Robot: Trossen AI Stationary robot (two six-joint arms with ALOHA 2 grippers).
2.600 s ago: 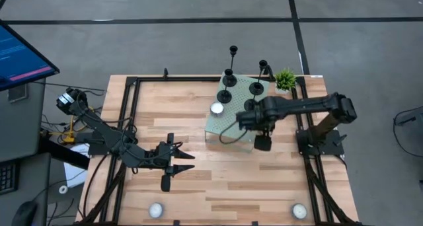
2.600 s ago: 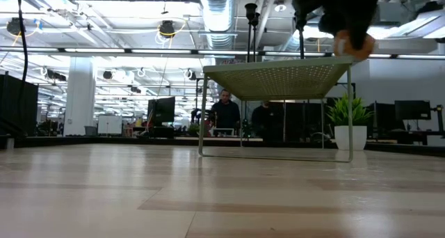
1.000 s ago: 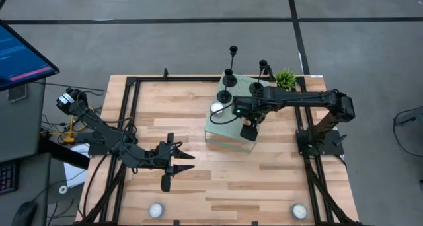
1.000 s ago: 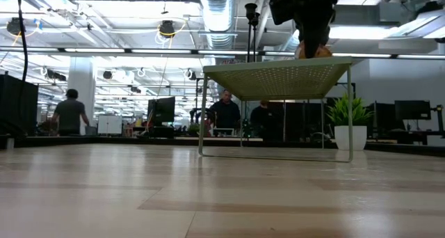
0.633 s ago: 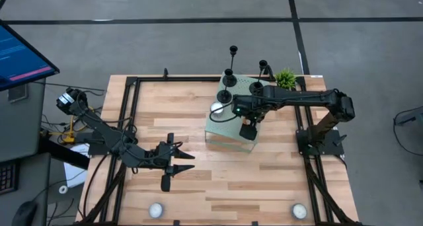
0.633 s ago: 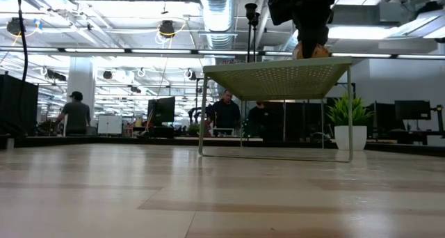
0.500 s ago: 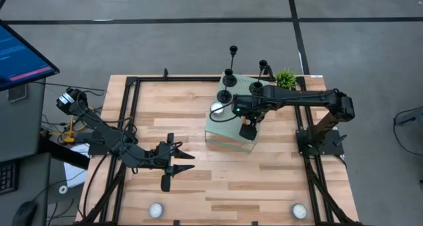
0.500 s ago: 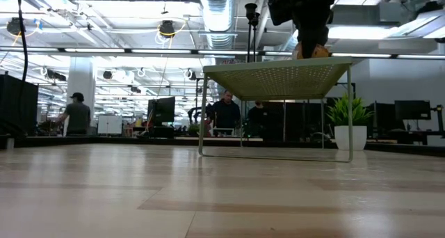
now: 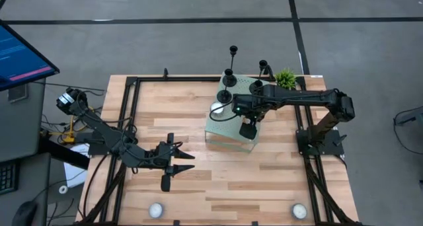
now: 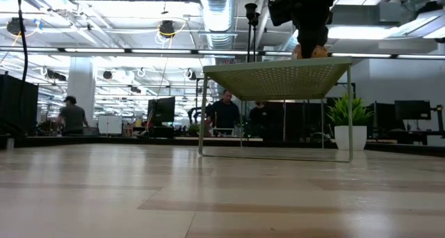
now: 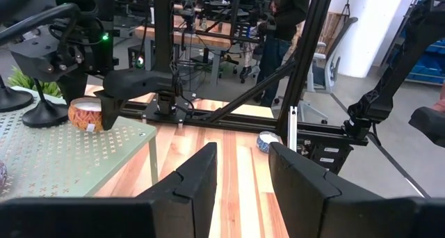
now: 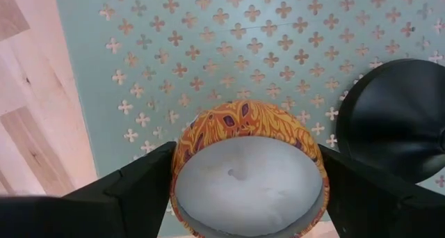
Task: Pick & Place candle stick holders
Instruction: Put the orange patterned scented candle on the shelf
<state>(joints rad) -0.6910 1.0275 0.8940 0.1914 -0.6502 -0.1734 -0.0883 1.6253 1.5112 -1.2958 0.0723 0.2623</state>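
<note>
While my right fingers (image 12: 247, 196) pinch an orange patterned candle (image 12: 247, 170) on the pale green perforated stand (image 9: 225, 130) right of centre in the high view, the candle stick holders (image 9: 229, 75) stand untouched along the stand's upper edge, one black base (image 12: 396, 120) just beside the candle. My left fingers (image 9: 177, 161) rest spread over the wooden bench (image 9: 218, 180) at lower left, well apart from the stand.

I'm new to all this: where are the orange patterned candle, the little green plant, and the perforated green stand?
orange patterned candle (image 12: 247, 175), right wrist view, its pale wax top.
green plant (image 9: 285, 78), high view, its leaves.
perforated green stand (image 12: 181, 64), right wrist view, bare top surface.
</note>
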